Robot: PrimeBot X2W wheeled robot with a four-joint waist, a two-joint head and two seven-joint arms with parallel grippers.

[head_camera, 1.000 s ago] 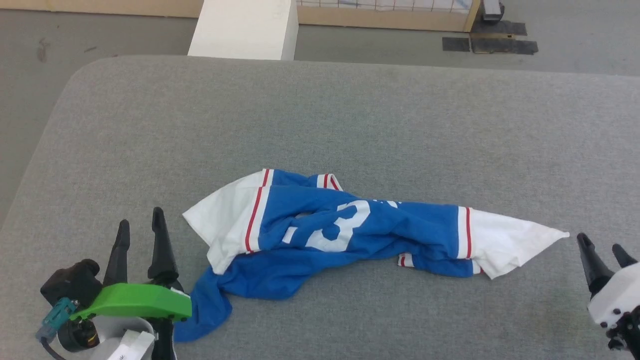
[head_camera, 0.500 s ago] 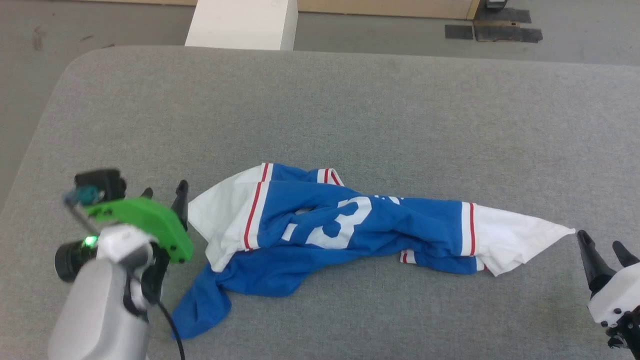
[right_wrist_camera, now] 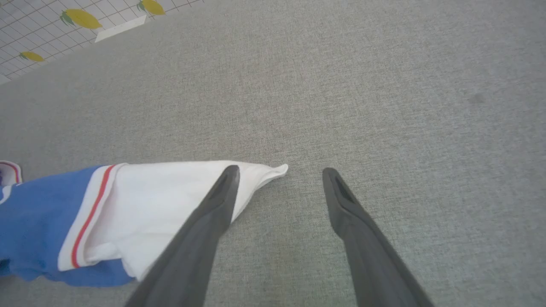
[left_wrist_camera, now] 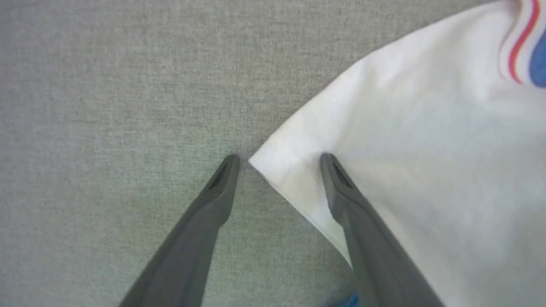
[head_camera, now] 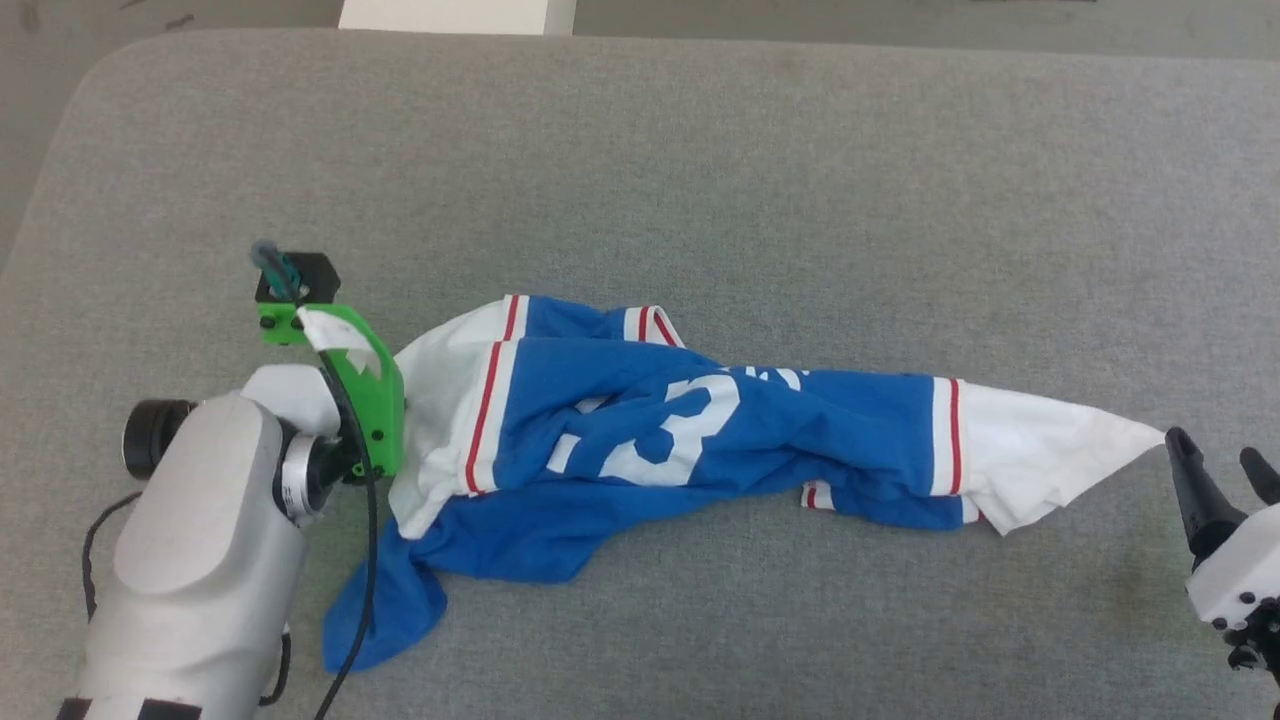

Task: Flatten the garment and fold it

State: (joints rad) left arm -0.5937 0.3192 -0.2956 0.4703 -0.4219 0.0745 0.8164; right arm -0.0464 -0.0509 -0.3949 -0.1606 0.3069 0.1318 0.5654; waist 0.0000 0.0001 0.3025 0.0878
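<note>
The garment [head_camera: 690, 440], a royal-blue jersey with white sleeves, red stripes and a white 3, lies crumpled across the grey table [head_camera: 700, 150]. My left arm, with its green wrist mount [head_camera: 368, 390], reaches over the jersey's left white sleeve [head_camera: 440, 400]. In the left wrist view my left gripper [left_wrist_camera: 279, 160] is open and points down, one finger on either side of that sleeve's corner [left_wrist_camera: 426, 149]. My right gripper [head_camera: 1215, 462] stands open at the lower right, just off the tip of the right white sleeve [head_camera: 1050, 450]. In the right wrist view its fingertips [right_wrist_camera: 280, 170] flank that sleeve tip [right_wrist_camera: 170, 192].
The padded table has rounded corners, with its left edge [head_camera: 40, 200] near my left arm. A white block [head_camera: 455, 15] stands on the floor beyond the far edge. A tiled surface with yellow prints [right_wrist_camera: 64, 25] lies beyond the table in the right wrist view.
The head camera has tilted down. My left arm swung forward and rightward to hang over the left sleeve's corner. The right gripper and the garment have stayed in place.
</note>
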